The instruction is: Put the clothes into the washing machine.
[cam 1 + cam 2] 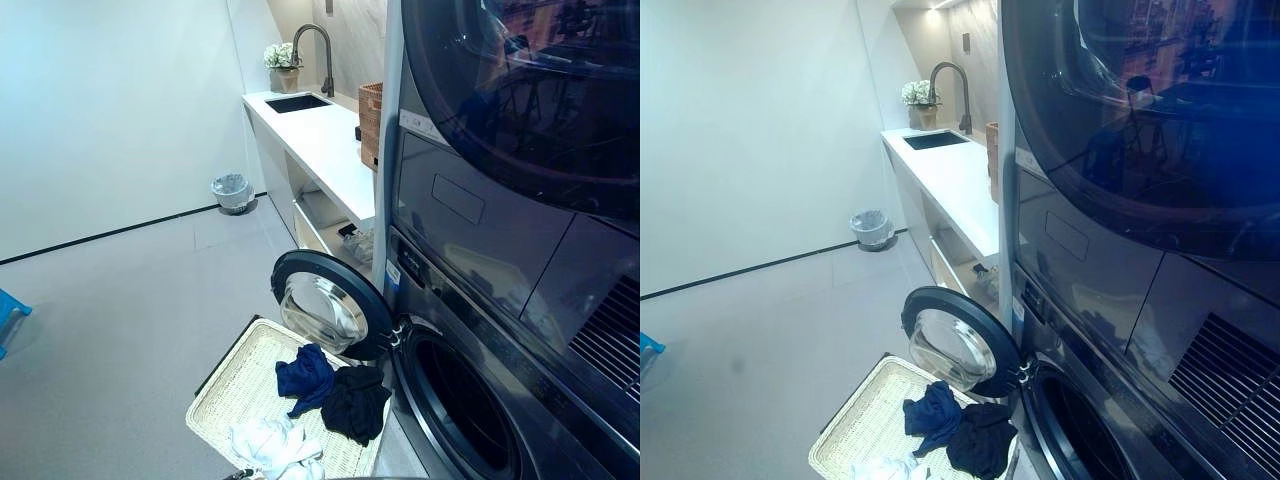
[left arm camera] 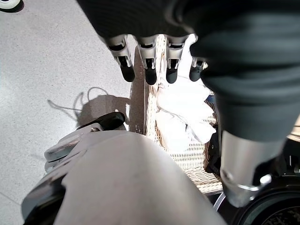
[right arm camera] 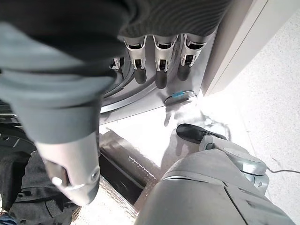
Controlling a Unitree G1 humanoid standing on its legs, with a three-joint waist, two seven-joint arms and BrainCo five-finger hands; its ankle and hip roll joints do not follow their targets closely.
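Observation:
The washing machine (image 1: 470,410) stands at the lower right with its round door (image 1: 325,305) swung open to the left. In front of it on the floor lies a flat white wicker basket (image 1: 235,385). It holds a blue garment (image 1: 305,375), a black garment (image 1: 355,402) next to the drum opening, and a white garment (image 1: 275,448) at the near end. My left hand (image 2: 150,65) hangs open above the white garment (image 2: 180,112), holding nothing. My right hand (image 3: 159,61) hangs open beside the machine's lower front (image 3: 140,96), also holding nothing.
A dryer (image 1: 520,90) is stacked above the washer. A white counter (image 1: 320,140) with a sink (image 1: 297,102), a tap, a flower pot (image 1: 283,68) and a brown wicker box (image 1: 371,120) runs along the back. A small bin (image 1: 232,192) stands by the wall. Grey floor stretches left.

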